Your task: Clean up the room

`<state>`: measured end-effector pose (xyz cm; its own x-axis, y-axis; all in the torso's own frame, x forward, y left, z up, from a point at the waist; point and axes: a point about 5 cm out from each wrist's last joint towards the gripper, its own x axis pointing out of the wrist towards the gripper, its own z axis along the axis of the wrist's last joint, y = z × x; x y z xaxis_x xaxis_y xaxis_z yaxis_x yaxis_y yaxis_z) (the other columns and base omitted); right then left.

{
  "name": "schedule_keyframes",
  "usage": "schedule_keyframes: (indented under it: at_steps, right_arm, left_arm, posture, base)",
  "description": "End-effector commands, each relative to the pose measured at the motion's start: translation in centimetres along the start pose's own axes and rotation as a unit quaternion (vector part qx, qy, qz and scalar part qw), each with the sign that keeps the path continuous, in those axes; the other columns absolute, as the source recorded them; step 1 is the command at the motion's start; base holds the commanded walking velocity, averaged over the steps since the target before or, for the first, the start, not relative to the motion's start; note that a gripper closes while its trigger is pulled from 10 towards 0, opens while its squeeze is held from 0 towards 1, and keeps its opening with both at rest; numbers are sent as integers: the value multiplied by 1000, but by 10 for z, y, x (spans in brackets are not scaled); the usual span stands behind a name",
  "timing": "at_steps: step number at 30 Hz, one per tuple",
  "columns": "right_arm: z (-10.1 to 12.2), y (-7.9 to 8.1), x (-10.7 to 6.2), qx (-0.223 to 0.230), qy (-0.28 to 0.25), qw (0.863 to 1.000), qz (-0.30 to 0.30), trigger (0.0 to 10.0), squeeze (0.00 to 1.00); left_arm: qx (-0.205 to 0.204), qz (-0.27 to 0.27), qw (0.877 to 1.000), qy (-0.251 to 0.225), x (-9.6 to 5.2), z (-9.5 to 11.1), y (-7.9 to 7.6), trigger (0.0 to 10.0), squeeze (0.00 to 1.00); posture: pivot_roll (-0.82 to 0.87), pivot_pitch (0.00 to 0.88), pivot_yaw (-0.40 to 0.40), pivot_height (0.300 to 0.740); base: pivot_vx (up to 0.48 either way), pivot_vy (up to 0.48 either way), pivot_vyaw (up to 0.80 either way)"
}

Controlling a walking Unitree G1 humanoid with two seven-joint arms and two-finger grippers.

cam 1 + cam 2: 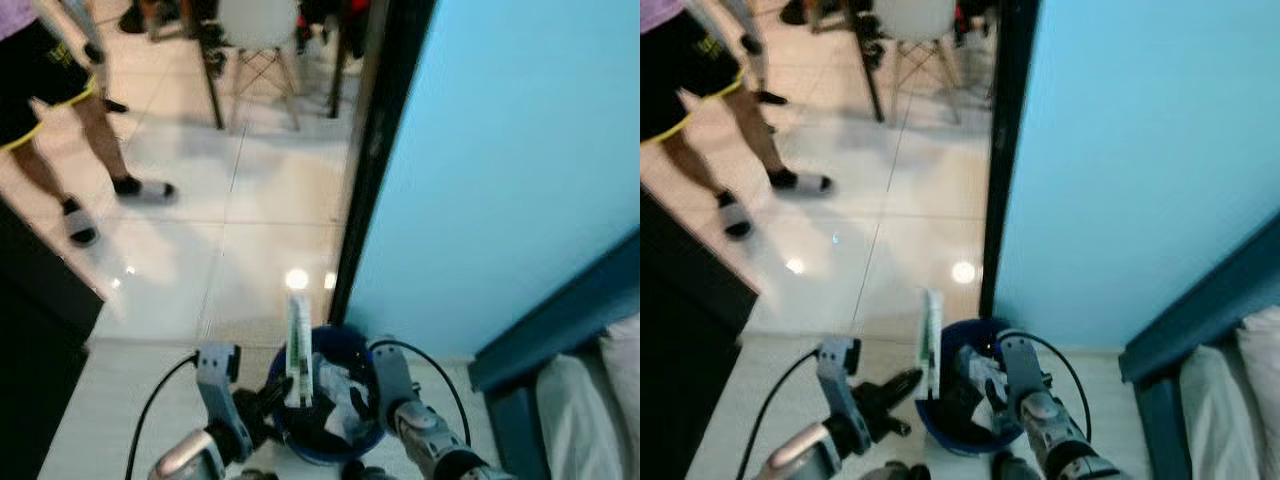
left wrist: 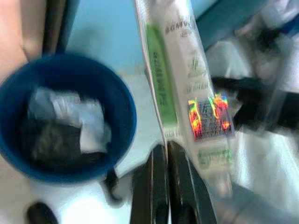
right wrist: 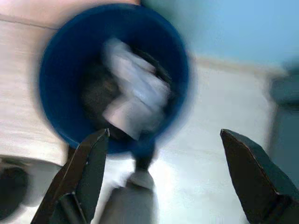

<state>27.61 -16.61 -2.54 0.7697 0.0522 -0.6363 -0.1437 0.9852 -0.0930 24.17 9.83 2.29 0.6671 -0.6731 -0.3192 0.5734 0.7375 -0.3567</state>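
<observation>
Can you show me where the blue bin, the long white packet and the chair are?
Round blue bin (image 3: 60, 56), right wrist view, rim.
Long white-and-green packet (image 1: 298, 345), left eye view, middle.
White chair (image 1: 258, 20), left eye view, seat.

My left fingers pinching a long packet beside the blue bin.

My left gripper (image 2: 164, 156) has its two black fingers (image 2: 152, 186) pressed together on the lower edge of a white and green packet (image 2: 187, 79), which stands up and away from me, slightly tilted. A shiny rainbow sticker (image 2: 209, 116) sits on its face above green lettering. Just beside it stands a blue bin (image 2: 119, 100), open-mouthed, with crumpled white paper (image 2: 74, 114) and something dark inside. Pale floor (image 2: 149, 116) lies under both; the picture is blurred.
</observation>
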Motion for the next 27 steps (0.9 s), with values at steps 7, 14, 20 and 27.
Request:
schedule_keyframes:
  at_steps: [7, 14, 20, 27]
  right_arm:
    - [-41, -27, -13, 38, 50, 997, -50, 10000, 0]
    - [-51, -38, -18, 48, 57, 995, -67, 10000, 0]
    - [-57, -44, -22, 47, 62, 994, -75, 10000, 0]
    - [-68, -43, -27, 43, 65, 994, -76, 10000, 0]
  left_arm:
    - [77, 67, 986, 129, 23, -33, 18, 10000, 0]
    - [159, 131, 957, 206, 25, -48, 27, 10000, 0]
    - [228, 153, 933, 233, 28, -49, 28, 10000, 0]
    - [299, 188, 903, 245, 34, -47, 27, 10000, 0]
  posture:
    - [-67, 186, -14, 740]
    - [-120, 176, -17, 740]
    - [-151, 178, -17, 740]
    - [-251, 207, -10, 740]
  base:
    - [0, 0, -800]
    - [0, 0, -114]
    - [0, 0, 0]
    - [0, 0, 0]
